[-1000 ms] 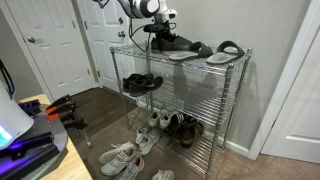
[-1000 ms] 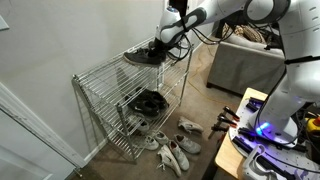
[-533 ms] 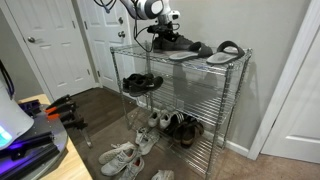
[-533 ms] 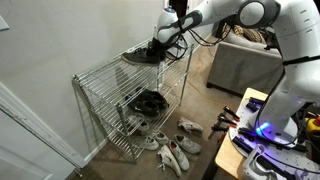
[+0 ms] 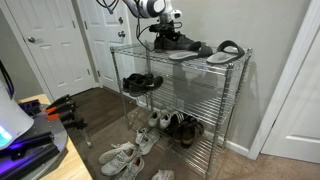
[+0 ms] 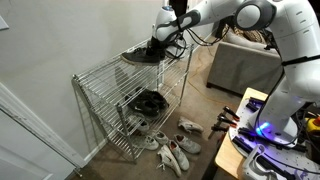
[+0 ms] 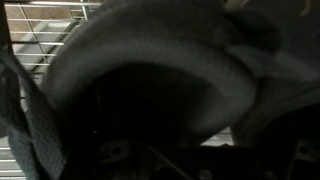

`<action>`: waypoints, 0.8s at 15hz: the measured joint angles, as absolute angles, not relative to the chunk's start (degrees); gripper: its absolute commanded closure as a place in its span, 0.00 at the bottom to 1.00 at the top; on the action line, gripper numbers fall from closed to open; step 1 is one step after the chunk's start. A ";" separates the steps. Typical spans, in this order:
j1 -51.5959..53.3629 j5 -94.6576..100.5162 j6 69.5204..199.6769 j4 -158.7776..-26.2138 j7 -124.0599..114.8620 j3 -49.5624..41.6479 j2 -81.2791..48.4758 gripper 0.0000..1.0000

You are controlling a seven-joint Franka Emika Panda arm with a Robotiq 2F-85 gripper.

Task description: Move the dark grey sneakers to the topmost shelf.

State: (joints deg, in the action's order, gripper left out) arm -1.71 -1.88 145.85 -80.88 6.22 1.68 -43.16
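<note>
Dark grey sneakers, soles seemingly paler

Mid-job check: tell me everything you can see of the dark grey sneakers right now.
The dark grey sneakers are low-top, with a mesh-looking fabric upper that fills the wrist view. They sit on the topmost shelf, at one end, soles down as far as shows. The claw hangs directly above, close; it does not grip them, and whether it touches them cannot be told.

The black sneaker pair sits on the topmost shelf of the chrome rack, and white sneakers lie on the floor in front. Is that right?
No. The black sneaker pair sits on a lower tier, not the topmost shelf, as shown in an exterior view. White sneakers do lie on the floor in front.
</note>
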 measured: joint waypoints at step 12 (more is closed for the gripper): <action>-1.94 -1.63 148.77 -79.35 8.92 1.78 -44.77 0.00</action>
State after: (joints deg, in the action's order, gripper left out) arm -1.94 -1.63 148.77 -79.35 8.92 1.78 -44.77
